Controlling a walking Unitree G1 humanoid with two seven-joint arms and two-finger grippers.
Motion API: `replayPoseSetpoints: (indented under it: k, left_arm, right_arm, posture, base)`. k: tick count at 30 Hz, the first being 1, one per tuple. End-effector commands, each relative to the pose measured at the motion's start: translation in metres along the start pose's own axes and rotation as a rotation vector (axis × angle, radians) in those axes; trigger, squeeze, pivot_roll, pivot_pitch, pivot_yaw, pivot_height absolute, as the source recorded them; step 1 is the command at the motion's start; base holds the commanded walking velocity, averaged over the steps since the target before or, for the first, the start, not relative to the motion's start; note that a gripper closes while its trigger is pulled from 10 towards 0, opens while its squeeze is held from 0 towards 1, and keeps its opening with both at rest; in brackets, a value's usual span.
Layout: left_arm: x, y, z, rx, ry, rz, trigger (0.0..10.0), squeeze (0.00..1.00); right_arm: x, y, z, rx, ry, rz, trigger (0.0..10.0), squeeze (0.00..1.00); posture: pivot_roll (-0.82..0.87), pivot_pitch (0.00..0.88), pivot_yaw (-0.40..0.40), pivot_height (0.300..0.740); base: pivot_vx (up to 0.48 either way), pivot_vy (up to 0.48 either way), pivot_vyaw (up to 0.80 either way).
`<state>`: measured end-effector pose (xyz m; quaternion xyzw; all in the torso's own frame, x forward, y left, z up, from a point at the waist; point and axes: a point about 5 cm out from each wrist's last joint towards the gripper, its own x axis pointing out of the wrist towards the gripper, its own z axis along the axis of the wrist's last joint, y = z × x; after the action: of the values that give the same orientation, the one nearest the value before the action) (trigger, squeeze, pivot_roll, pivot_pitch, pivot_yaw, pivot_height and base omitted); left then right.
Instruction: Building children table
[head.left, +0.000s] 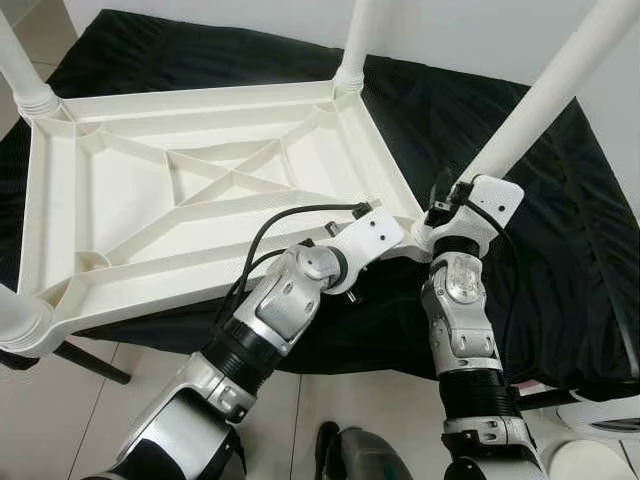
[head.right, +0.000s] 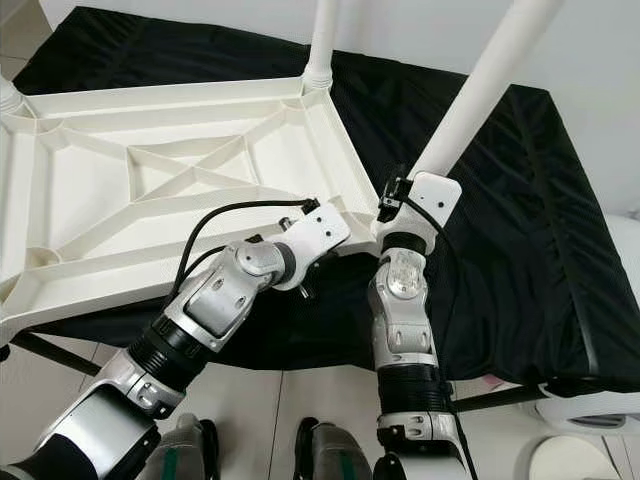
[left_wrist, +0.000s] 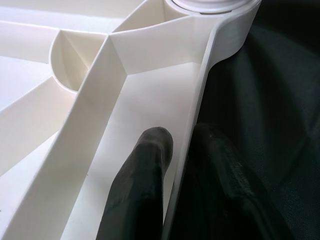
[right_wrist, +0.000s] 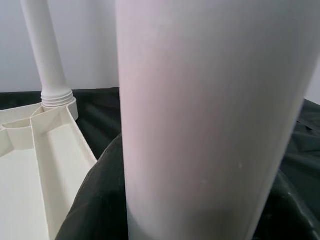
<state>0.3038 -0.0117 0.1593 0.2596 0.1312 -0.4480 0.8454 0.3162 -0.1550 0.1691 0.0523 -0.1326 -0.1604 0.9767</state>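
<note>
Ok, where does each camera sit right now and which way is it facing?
Left eye view: on the head, looking down at the upturned white plastic ribbed tabletop on black cloth; both silver arms show.
Right eye view: the head's other eye, same scene.
Left wrist view: along the left gripper, one finger inside the tabletop's rim, one outside.
Right wrist view: against the white tube leg at the right gripper.
Shared: the right wrist and head views share the far screwed-in leg.
</note>
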Motion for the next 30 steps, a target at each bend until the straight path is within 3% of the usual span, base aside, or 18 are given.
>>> replayPoseSetpoints:
  k: [1, 12, 30]
  left_arm:
    - [-0.0014, -0.0007, 0.0, 0.008, -0.004, 0.0, 10.0, 0.0]
    - [-0.0014, 0.0003, 0.001, 0.011, -0.005, 0.0, 10.0, 0.0]
    - [-0.0007, 0.002, 0.0024, 0.009, -0.01, 0.005, 10.0, 0.0]
  right_arm:
    - [-0.0105, -0.0345, -0.0341, -0.073, 0.161, -0.156, 10.0, 0.0]
    - [-0.0162, -0.0387, -0.032, -0.063, 0.146, -0.243, 10.0, 0.0]
    - [-0.0189, -0.0323, -0.0296, -0.051, 0.137, -0.227, 10.0, 0.0]
  posture:
    - [0.04, 0.129, -0.085, 0.74]
    - [0.04, 0.13, -0.082, 0.74]
    - [0.04, 0.127, -0.086, 0.74]
  base:
    - [0.0, 0.0, 0.0]
    - [0.0, 0.0, 0.0]
    - [0.0, 0.0, 0.0]
